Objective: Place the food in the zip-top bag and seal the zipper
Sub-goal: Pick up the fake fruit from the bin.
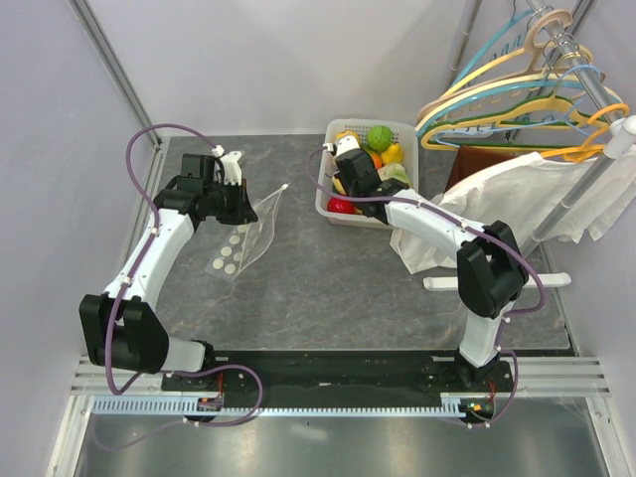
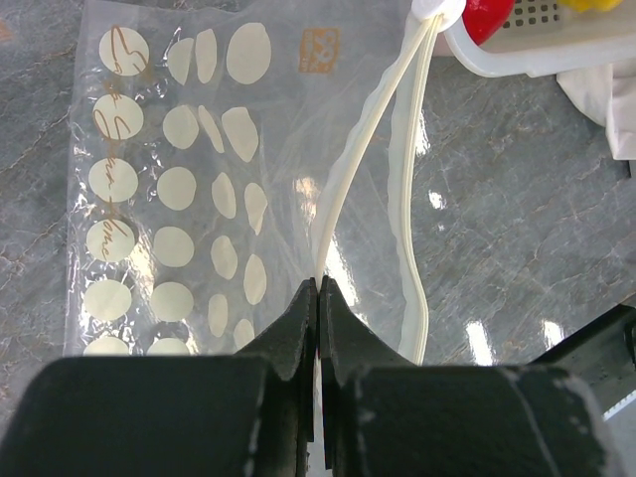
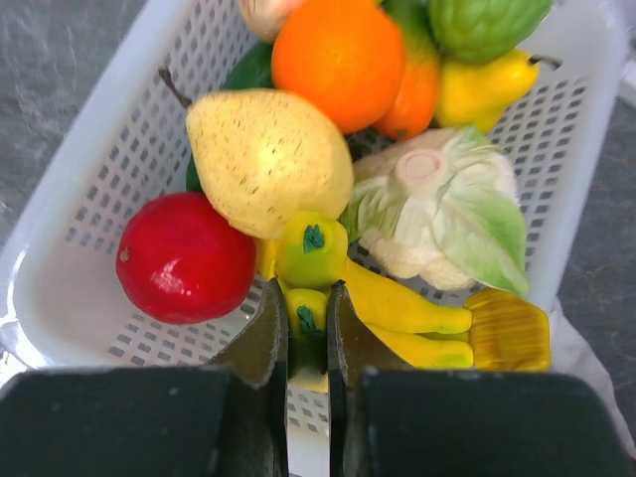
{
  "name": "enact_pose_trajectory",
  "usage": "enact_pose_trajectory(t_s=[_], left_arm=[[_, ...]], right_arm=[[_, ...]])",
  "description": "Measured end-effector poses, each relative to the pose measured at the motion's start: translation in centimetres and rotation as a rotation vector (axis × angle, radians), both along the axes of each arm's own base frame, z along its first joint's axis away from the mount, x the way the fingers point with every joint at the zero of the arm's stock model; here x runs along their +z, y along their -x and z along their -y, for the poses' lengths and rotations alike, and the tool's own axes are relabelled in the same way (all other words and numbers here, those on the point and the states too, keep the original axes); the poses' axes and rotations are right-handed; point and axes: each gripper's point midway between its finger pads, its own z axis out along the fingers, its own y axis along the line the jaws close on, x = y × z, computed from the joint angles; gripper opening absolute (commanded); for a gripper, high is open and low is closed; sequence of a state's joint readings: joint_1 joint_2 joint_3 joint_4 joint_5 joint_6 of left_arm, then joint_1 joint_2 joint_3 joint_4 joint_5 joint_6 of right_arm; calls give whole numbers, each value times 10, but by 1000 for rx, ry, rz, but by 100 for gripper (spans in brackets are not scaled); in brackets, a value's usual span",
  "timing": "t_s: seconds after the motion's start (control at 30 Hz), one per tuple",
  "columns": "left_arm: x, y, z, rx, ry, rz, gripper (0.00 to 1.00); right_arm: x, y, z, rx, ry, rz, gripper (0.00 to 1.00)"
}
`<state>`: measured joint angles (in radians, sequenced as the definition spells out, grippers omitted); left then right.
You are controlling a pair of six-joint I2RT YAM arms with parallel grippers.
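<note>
**Top view.** The zip-top bag [image 1: 237, 248] lies left of centre, its long axis running from 7 to 1 o'clock. Its zipper [image 2: 348, 189], strips parted, points to 1 o'clock and ends at the slider tab [image 2: 437, 8] beside the basket [image 1: 324, 194]. We see the left gripper [image 2: 318, 298] clenched on one zipper strip, arm bent, wrist turned to 3 o'clock.

**Right wrist view.** The basket holds a pear [image 3: 263, 154], apple [image 3: 184, 258], orange [image 3: 343, 55], cauliflower [image 3: 437, 209] and banana bunch [image 3: 397, 303]. The right arm stretches towards 11 o'clock, and the right gripper [image 3: 306, 313] pinches the bunch's green-tipped end.
</note>
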<state>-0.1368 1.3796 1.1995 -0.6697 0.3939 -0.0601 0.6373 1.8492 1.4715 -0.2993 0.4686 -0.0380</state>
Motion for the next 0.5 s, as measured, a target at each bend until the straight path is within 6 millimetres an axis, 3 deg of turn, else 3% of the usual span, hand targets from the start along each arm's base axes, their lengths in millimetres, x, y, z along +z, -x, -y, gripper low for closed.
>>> enact_pose_trajectory(t_s=[0.27, 0.5], left_arm=[[0, 0, 0, 7, 5, -4, 2], [-6, -3, -4, 41, 46, -51, 2]], right_arm=[[55, -3, -5, 14, -80, 89, 0], [116, 20, -40, 180, -318, 107, 0]])
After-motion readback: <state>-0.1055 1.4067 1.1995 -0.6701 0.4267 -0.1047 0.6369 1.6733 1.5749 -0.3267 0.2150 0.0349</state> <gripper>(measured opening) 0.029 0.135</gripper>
